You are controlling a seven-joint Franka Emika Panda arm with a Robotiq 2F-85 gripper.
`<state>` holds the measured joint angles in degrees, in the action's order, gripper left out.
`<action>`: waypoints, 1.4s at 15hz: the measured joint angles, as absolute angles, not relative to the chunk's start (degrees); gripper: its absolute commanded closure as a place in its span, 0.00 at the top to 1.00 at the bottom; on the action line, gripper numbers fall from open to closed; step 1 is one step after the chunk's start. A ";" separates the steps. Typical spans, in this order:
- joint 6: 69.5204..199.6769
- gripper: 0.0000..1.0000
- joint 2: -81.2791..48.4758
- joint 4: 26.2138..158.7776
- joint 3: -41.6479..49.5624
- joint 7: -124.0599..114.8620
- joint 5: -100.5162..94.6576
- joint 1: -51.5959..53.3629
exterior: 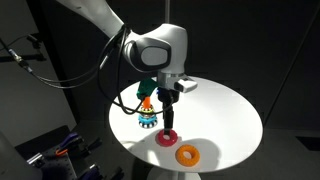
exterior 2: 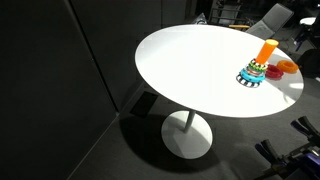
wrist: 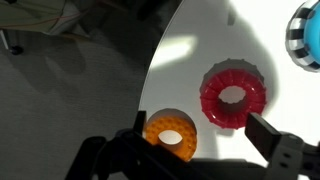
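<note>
My gripper [exterior: 170, 112] hangs open and empty well above a round white table [exterior: 225, 110]. Below it lies a red ring [exterior: 167, 138], which also shows in the wrist view [wrist: 234, 96] between the open fingers [wrist: 200, 140]. An orange ring [exterior: 187, 154] lies nearer the table's edge, and it also shows by one finger in the wrist view [wrist: 170, 134]. A ring-stacking toy [exterior: 148, 117] with an orange post and striped rings stands beside the gripper; it also shows in an exterior view [exterior 2: 255, 70].
The table edge runs close to the orange ring, with dark floor beyond [wrist: 70, 100]. A pedestal base [exterior 2: 187, 135] holds the table. Cables and equipment [exterior: 50, 150] stand in the dark at the side. An orange object [exterior 2: 287, 66] lies by the toy.
</note>
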<state>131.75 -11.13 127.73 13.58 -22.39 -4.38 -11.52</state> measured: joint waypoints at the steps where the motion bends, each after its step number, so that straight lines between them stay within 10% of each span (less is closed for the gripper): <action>1: 132.01 1.00 -11.97 127.13 14.07 -22.17 -4.28 -11.93; 21: 149.21 1.00 -26.69 122.34 15.76 -15.23 2.55 -14.59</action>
